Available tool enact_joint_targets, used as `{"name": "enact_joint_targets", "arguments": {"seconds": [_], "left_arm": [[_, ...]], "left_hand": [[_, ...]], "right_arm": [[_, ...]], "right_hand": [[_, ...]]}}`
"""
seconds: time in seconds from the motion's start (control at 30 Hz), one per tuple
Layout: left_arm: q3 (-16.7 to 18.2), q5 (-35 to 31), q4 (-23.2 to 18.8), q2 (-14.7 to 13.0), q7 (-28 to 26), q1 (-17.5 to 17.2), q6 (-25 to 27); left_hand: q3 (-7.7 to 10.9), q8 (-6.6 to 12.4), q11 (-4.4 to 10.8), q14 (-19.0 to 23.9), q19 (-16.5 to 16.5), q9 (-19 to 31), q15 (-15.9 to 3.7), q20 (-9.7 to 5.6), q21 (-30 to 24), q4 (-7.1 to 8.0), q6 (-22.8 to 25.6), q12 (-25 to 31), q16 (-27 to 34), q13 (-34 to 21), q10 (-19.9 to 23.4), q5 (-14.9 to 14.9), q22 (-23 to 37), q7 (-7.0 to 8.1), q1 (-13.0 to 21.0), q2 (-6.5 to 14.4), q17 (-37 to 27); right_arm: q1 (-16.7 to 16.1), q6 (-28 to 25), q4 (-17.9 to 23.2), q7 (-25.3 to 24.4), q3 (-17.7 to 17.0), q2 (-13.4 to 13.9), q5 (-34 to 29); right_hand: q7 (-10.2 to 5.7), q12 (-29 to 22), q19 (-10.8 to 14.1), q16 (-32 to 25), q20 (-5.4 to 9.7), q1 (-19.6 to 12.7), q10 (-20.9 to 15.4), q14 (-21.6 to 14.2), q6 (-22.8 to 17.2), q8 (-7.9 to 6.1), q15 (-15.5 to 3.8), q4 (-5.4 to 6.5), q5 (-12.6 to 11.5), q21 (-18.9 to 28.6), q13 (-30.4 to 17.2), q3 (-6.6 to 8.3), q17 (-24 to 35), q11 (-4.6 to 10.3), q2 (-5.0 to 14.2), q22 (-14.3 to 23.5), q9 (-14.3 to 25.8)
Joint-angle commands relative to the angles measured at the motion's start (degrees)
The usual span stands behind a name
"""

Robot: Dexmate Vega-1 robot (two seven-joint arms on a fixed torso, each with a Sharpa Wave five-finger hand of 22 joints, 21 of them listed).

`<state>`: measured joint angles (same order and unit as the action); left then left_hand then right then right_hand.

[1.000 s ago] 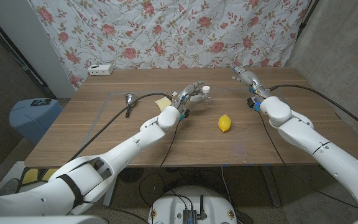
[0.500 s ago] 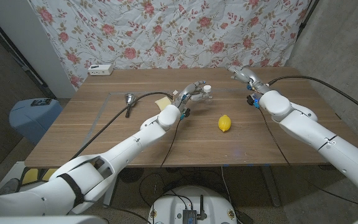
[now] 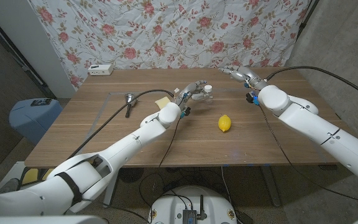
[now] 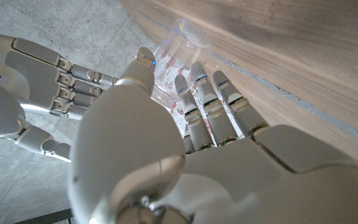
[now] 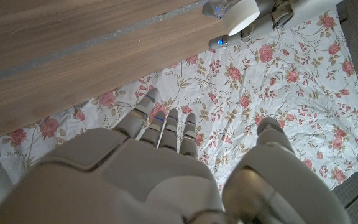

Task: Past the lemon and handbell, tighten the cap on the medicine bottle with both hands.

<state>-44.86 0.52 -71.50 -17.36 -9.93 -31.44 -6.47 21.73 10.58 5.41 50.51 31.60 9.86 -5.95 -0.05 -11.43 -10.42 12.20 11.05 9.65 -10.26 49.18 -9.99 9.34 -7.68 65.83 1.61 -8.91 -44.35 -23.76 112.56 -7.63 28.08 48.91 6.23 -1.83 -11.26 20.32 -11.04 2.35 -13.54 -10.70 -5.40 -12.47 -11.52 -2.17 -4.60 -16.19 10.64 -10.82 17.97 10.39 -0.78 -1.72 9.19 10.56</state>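
Observation:
The medicine bottle (image 3: 205, 93), clear with a white cap (image 3: 208, 89), is held in the air above the table, and my left hand (image 3: 191, 93) grips it. In the left wrist view my fingers (image 4: 204, 99) wrap the bottle's clear body (image 4: 169, 59), through which the red-flowered cloth shows. My right hand (image 3: 237, 74) hovers to the right of the bottle, apart from it, fingers spread and holding nothing. The right wrist view looks over that hand (image 5: 160, 162) toward the white cap (image 5: 241, 15). The yellow lemon (image 3: 224, 123) lies nearer me, and the handbell (image 3: 129, 99) lies to the left.
A yellow sponge-like piece (image 3: 163, 101) lies beside my left forearm. A white box (image 3: 100, 70) sits at the table's far left edge. Black cables trail along both arms. A flowered cloth (image 3: 185, 31) hangs behind the table, and a blue bin (image 3: 33, 118) stands off to the left.
My right hand has shifted left toward the bottle's cap, and its arm has swung up and in. The left hand keeps holding the bottle in place.

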Motion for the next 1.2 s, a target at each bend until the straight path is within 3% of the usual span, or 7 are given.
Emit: {"name": "enact_joint_targets", "arguments": {"seconds": [0.03,0.23,0.53,0.63,0.83,1.2], "left_arm": [[-0.9,-1.3,-1.1,-0.5,0.8,0.9,2.4],[-1.2,-1.6,-0.9,-0.4,1.0,1.4,3.0],[-1.5,-1.8,0.3,0.2,0.9,2.0,2.8],[-1.6,-2.0,0.5,0.3,0.8,2.2,2.9],[-1.8,-2.2,1.2,0.6,0.6,2.5,2.6],[-2.1,-2.4,2.5,1.3,0.3,3.1,1.7]], "left_hand": [[2.05,0.31,2.21,1.6,0.0,0.2,-4.20,-0.72,0.1,1.51,0.4,0.3,0.3,-0.3,2.5,-0.2,0.0,-2.92,0.6,0.3,-0.2],[2.15,0.28,2.31,1.7,0.1,0.2,-4.24,-0.77,0.2,1.54,0.4,0.4,0.3,-0.3,2.8,-0.2,0.0,-2.92,0.5,0.2,-0.2],[2.37,0.19,2.21,1.9,0.1,0.2,-4.39,-0.96,0.4,1.55,0.4,0.2,0.2,-0.3,2.8,-0.2,0.0,-2.78,0.4,0.0,-0.2],[2.42,0.19,2.19,1.9,0.1,0.2,-4.40,-0.96,0.4,1.56,0.4,0.2,0.2,-0.3,2.8,-0.2,0.0,-2.77,0.3,0.0,-0.2],[2.58,0.15,2.24,2.0,-0.1,0.2,-4.35,-1.12,0.6,1.55,0.3,0.1,0.2,-0.3,2.7,-0.2,0.0,-2.68,0.3,-0.1,-0.2],[2.83,0.09,2.21,2.0,-0.3,0.2,-4.24,-1.36,0.7,1.64,0.2,0.1,0.1,-0.4,2.9,-0.2,0.1,-2.52,0.1,-0.1,-0.1]], "right_arm": [[3.1,-8.7,4.6,2.3,2.6,1.8,-2.9],[6.5,-14.1,6.1,5.2,5.2,2.5,-4.9],[11.6,-16.2,5.5,9.9,9.1,3.2,-8.2],[12.4,-14.9,5.2,11.0,9.7,3.6,-9.3],[14.6,-15.8,5.3,14.4,11.4,3.9,-11.4],[16.9,-17.7,6.1,18.8,13.5,3.8,-14.7]], "right_hand": [[-0.02,-0.2,0.9,-0.4,2.20,-1.0,-0.5,-0.7,-0.7,-0.04,-0.19,-0.68,0.2,0.4,-0.1,0.22,0.2,-0.02,-0.04,0.3,0.1],[0.78,-0.4,1.8,-0.6,2.11,-2.5,-1.4,-1.7,-2.0,-0.43,-0.05,-1.78,0.1,0.6,-0.2,0.37,0.2,-0.51,-0.29,0.3,0.1],[1.78,-0.6,3.5,-1.0,0.87,-6.5,-2.3,-3.7,-4.6,-1.06,1.01,-3.91,0.4,0.7,-0.2,1.44,0.3,-1.22,0.49,0.3,0.3],[1.94,-0.6,3.6,-1.0,0.58,-7.0,-2.4,-3.9,-4.9,-1.09,1.29,-4.11,0.6,0.7,-0.3,1.54,0.3,-1.36,0.55,0.3,0.3],[2.02,-0.6,4.8,-1.2,-1.53,-8.5,-3.0,-5.3,-5.4,-0.98,1.96,-4.80,1.6,0.8,-0.3,1.61,0.3,-1.60,0.01,0.4,0.4],[2.39,-0.5,4.6,-0.9,-2.78,-11.6,-3.1,-5.4,-7.3,-1.40,3.43,-5.55,3.1,0.4,-0.4,2.47,0.3,-2.56,-0.37,0.4,0.5]]}}
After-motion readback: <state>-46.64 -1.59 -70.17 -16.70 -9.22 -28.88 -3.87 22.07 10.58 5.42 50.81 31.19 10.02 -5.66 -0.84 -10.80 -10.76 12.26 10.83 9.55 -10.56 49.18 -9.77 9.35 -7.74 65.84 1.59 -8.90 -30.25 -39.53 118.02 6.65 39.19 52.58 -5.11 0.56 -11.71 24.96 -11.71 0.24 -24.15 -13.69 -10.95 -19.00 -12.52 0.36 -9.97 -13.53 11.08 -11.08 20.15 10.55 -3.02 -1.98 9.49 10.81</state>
